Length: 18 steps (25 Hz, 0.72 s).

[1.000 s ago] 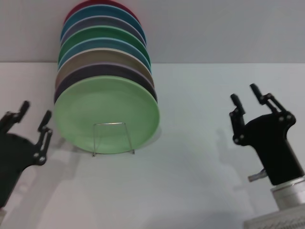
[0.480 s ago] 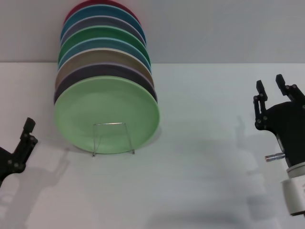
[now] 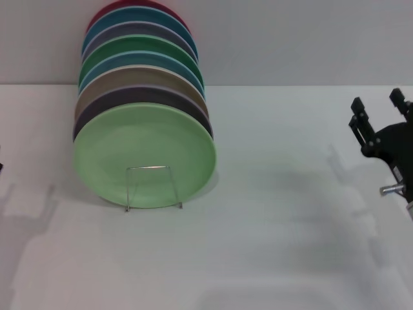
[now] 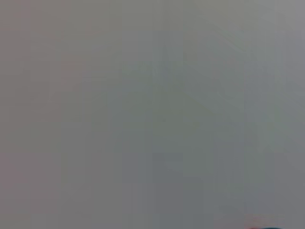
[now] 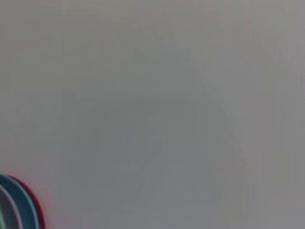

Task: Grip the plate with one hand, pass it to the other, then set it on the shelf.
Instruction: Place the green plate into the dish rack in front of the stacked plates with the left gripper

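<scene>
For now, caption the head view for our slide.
Light green plate fronts a row of plates in the wire shelf; right end effector open, empty.

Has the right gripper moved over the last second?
Yes. In the head view the right gripper has pulled away from the plate on the shelf, toward the robot's right, fingers open.

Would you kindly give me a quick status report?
Right hand open, empty, at far right. Left hand out of view. Plate upright at front of stack on shelf. Nothing in the way.
</scene>
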Motion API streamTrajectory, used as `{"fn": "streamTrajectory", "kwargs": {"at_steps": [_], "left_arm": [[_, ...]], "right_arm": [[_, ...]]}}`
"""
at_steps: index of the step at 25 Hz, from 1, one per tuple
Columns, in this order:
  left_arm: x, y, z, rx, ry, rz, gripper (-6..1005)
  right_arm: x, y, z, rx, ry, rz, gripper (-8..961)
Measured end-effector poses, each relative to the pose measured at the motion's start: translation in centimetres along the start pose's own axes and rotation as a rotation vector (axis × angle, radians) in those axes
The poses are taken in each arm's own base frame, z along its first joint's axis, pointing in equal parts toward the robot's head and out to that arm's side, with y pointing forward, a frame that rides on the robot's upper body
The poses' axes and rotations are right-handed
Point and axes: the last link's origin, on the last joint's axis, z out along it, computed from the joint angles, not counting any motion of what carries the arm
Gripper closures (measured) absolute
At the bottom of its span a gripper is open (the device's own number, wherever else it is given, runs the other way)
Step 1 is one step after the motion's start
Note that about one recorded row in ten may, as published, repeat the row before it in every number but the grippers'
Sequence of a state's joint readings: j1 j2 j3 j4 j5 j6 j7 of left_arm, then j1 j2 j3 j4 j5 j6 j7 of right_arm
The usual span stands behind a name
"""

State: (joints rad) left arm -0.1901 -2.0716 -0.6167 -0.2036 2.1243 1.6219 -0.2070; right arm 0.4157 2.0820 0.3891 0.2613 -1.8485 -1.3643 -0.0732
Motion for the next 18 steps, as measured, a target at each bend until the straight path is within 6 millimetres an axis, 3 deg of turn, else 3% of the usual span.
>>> {"fn": "streamTrajectory", "kwargs": {"at_steps": [6, 18], "left_arm": [[-0.4, -0.2, 1.2, 0.038, -0.011, -0.008, 243], [-0.8, -1.2, 3.0, 0.095, -0.035, -0.001, 244]], "right_arm": [[-0.3, -0.6, 1.2, -0.008, -0.012, -0.042, 271], [-0.1, -0.5, 2.7, -0.022, 0.022, -0.054, 269]]}}
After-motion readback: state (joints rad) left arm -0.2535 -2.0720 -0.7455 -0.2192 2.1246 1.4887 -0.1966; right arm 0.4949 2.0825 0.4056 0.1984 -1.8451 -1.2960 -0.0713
